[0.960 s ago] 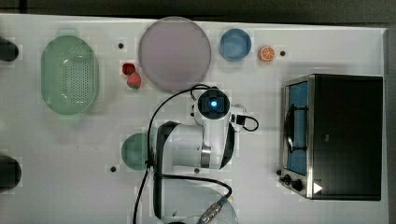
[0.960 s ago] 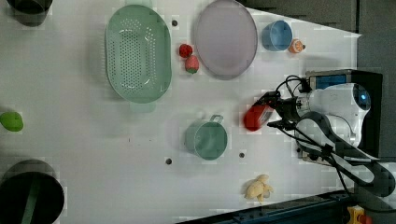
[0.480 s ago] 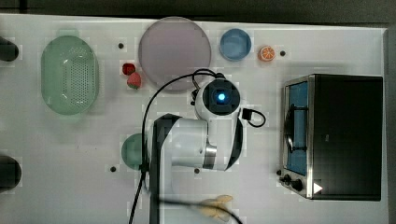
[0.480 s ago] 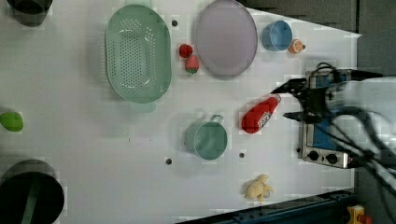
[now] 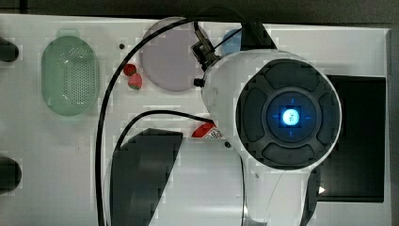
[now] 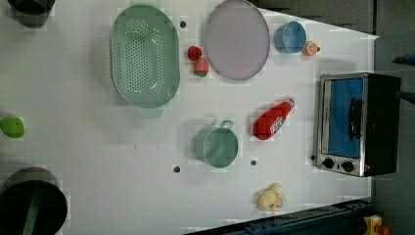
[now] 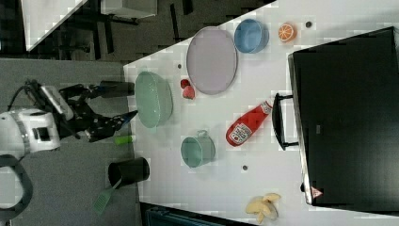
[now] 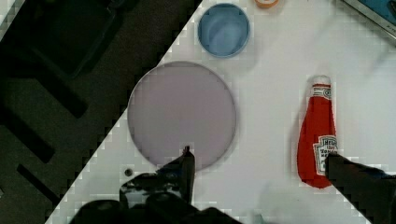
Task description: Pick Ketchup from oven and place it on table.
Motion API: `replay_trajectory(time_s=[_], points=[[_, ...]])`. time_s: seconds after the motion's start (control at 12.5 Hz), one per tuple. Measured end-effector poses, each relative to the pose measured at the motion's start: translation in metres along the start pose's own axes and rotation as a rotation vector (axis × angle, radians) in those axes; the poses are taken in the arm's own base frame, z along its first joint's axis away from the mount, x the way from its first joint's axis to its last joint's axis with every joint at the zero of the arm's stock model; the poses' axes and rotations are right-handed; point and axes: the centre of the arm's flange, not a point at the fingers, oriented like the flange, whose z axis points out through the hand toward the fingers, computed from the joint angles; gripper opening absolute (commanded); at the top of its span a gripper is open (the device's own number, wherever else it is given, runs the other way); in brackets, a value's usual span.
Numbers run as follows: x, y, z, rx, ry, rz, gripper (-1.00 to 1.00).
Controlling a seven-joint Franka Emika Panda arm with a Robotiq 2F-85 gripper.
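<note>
1. One thing first: your red plastic squeeze Ketchup bottle with the white cap is lying flat on the big white perforated table, out of the boxy silver-fronted toaster oven.
2. You'll see in the left view that it sits between the small green metal pot with a handle and the oven's shut bluish glass door, cap tilted toward the oven, touching neither.
3. Your gripper is wide open with nothing in it. In the wrist view its two dark fingers hang apart above the table, one over the rim of the round lilac plate, the other by the bottle's base.
4. You can spot the little blue bowl and the orange slice up near the table's far edge, just beyond the plate.
</note>
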Motion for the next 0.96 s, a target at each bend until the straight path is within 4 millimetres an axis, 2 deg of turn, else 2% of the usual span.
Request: replay_trajectory(time_s=[0.16, 0.24, 0.56, 0.96], points=[[-0.008, 0.007, 0.003, -0.142, -0.092, -0.002, 1.00], [-0.011, -0.001, 0.012, -0.211, -0.113, -0.013, 1.00], [-0.006, 0.001, 0.023, -0.227, -0.120, 0.022, 1.00], [0.010, 0.012, 0.020, -0.217, -0.105, 0.056, 1.00]])
